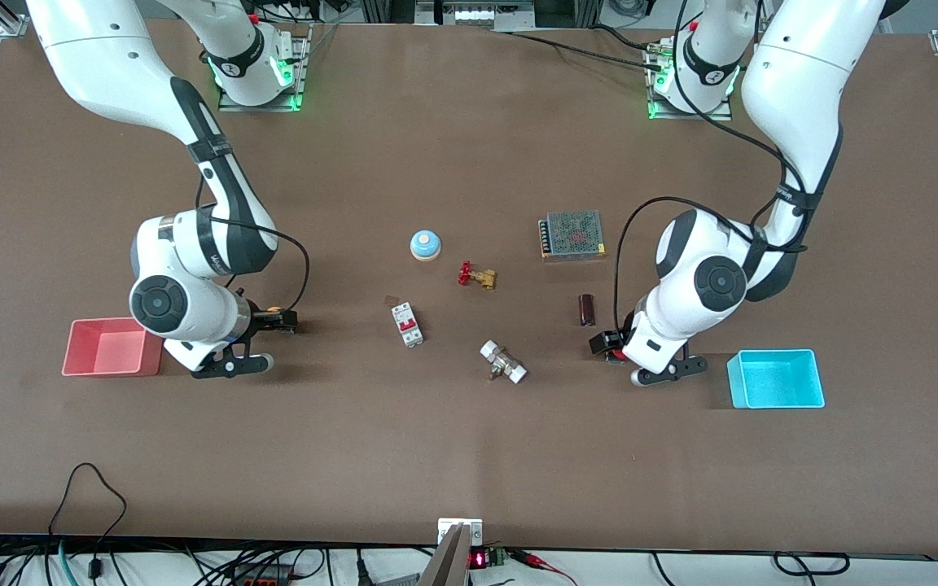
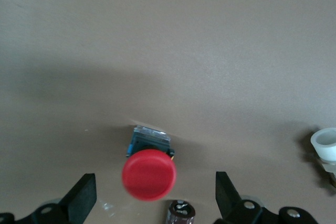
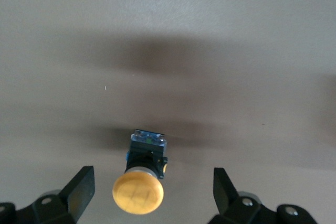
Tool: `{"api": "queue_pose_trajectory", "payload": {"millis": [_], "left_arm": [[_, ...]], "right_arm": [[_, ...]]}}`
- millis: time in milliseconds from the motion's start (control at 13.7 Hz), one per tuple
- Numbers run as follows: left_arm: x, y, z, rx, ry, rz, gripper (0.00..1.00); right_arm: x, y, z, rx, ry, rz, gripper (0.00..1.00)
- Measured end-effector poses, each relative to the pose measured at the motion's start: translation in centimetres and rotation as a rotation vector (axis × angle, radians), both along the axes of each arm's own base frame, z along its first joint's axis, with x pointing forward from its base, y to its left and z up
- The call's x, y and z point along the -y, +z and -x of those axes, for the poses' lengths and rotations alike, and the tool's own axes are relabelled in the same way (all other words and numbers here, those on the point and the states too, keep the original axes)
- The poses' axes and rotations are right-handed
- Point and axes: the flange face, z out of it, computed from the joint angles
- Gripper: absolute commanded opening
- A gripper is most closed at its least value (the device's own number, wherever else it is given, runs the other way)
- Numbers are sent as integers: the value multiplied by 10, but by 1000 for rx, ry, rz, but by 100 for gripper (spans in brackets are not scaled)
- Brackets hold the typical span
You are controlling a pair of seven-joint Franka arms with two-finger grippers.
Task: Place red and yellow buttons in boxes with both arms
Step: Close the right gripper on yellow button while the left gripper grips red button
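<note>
The red button sits on the table on its dark base, between the open fingers of my left gripper. In the front view this gripper is low over the table beside the cyan box, with the red cap just showing. The yellow button sits between the open fingers of my right gripper. In the front view that gripper is low beside the pink-red box, with the yellow cap showing. Neither gripper grips its button.
Mid-table lie a blue domed button, a red-handled brass valve, a white and red breaker, a white-ended fitting, a mesh-topped power supply and a dark capacitor, which also shows close to the red button in the left wrist view.
</note>
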Motion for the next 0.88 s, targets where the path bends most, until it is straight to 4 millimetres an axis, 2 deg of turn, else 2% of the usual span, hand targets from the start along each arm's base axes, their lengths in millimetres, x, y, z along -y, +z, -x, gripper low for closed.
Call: {"api": "queue_pose_trajectory", "payload": {"millis": [293, 659, 878], "left_arm": [[0, -13, 1, 4, -12, -37, 88], [-5, -12, -3, 17, -14, -59, 60], [-2, -11, -2, 19, -16, -61, 57]], "right_arm": [[-12, -22, 7, -33, 19, 8, 100], [-11, -42, 13, -45, 21, 11, 100], [-9, -47, 16, -53, 19, 14, 100]]}}
